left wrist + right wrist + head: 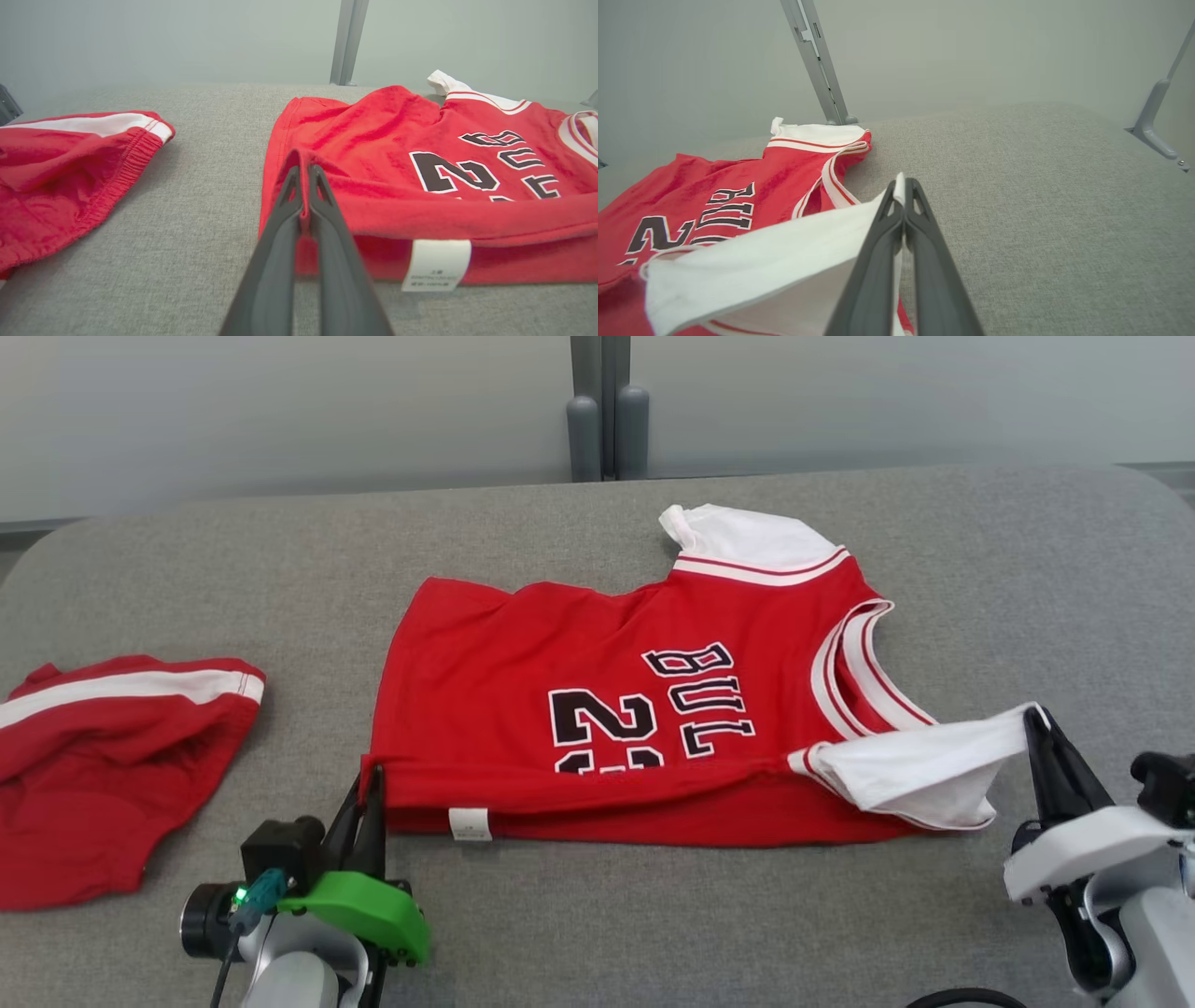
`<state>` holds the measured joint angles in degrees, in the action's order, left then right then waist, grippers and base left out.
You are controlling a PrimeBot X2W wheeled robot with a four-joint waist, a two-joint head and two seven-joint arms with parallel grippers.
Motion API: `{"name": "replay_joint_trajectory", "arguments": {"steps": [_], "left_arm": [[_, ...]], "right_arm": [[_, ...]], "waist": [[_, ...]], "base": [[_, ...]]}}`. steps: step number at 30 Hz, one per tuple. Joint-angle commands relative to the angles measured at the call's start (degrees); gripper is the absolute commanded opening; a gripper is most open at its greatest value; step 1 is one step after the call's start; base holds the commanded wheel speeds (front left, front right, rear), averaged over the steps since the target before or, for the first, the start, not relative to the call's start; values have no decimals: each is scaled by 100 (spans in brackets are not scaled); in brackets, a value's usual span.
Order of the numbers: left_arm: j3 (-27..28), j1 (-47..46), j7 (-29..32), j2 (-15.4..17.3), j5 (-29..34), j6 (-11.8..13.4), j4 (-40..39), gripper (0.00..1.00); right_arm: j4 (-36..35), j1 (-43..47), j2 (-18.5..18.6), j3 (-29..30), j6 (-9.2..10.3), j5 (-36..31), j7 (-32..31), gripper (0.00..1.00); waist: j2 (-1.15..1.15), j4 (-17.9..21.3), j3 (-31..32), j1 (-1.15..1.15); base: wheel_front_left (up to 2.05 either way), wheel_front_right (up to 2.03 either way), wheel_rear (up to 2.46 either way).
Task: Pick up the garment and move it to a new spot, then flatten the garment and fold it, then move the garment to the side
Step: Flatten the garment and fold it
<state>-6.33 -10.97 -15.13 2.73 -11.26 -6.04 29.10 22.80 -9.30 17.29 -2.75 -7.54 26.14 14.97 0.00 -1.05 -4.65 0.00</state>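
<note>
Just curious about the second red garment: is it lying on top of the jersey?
No, the second red garment lies apart from the jersey, with bare grey surface between them.

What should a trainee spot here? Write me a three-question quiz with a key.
1. True or false: the left fingers are shut on the hem corner of the red jersey.
2. The right fingers pinch: A the white sleeve; B the neckline; C the care label.
3. Name the garment lying apart at the robot's left.
Key: 1 true; 2 A; 3 the red shorts.
</note>
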Motion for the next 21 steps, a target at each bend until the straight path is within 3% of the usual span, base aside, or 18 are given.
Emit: {"name": "replay_joint_trajectory", "arguments": {"steps": [1,12,21], "left_arm": [[-31,-216,0,34,-10,51,127,0],[-183,-1106,1,34,-99,305,600,0],[-129,-1513,1,35,-108,404,852,0]], "right_arm": [[202,-246,32,-49,10,-63,-6,0],[1395,-1592,38,-272,10,-336,23,0],[1647,-2169,-51,3,10,-574,28,0]], "waist": [[0,-114,-232,0],[0,-186,-876,0],[0,-165,-1268,0]], "base": [[0,0,0],[0,0,0],[0,0,0]]}}
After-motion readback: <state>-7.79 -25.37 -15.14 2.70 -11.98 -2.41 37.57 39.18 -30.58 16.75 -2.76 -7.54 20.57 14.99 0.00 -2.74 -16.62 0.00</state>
